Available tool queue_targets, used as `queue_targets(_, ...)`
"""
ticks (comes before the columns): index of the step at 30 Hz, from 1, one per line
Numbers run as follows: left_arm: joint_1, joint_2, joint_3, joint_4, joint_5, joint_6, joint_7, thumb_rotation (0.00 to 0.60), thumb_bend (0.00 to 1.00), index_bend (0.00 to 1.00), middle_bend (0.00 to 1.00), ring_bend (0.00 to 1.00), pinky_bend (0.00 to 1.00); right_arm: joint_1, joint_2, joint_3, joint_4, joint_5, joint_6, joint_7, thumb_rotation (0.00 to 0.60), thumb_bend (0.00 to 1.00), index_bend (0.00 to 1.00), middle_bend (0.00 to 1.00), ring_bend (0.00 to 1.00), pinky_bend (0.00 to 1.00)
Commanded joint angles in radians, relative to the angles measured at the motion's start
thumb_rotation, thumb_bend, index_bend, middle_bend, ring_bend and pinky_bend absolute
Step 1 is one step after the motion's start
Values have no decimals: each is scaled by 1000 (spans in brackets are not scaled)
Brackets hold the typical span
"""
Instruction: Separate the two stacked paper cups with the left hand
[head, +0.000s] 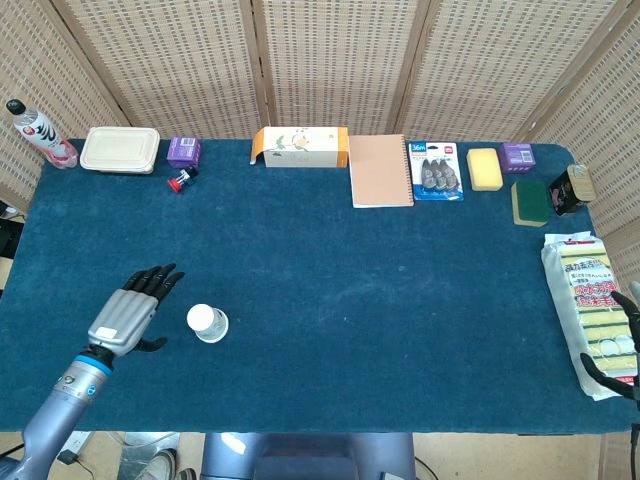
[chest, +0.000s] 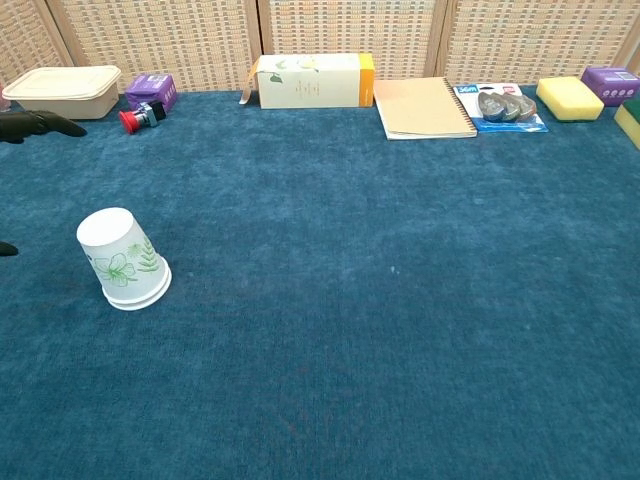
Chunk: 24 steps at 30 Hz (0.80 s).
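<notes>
The two stacked paper cups (head: 208, 322) (chest: 122, 260) stand upside down on the blue table, white with a green leaf print, their two rims showing at the bottom. My left hand (head: 132, 312) hovers just left of them with fingers spread, holding nothing; only its dark fingertips (chest: 40, 124) show at the left edge of the chest view. My right hand (head: 628, 340) sits at the table's far right edge beside the sponge pack, mostly cut off by the frame, holding nothing that I can see.
Along the back edge stand a bottle (head: 35, 134), a lidded container (head: 120, 149), a purple box (head: 184, 150), a red-capped item (head: 180, 181), a carton (head: 300, 146), a notebook (head: 380, 170), a blister pack (head: 436, 170) and sponges (head: 484, 168). A sponge pack (head: 585, 300) lies at the right.
</notes>
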Motion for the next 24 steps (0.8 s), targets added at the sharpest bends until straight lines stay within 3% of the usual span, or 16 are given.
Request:
queue_targets(1,-38,-38,-7,-6,-51,-23,52,600,164,11,0,0,79,0,1,0,-1,0,-1,4,600,282,92,7,3,77)
queue_targets(5,-67,-67,-9,-5,-106,-26,98,600,164,106,0,0,79,0,2,2,1,1,0,11,600,283,91,8,4,77)
queue_targets(24,-162,-153,3,-28,-285,25,248,600,220,313,0,0,80,-4,17,3,8,2,-2,76,600,273,91,7,1,71)
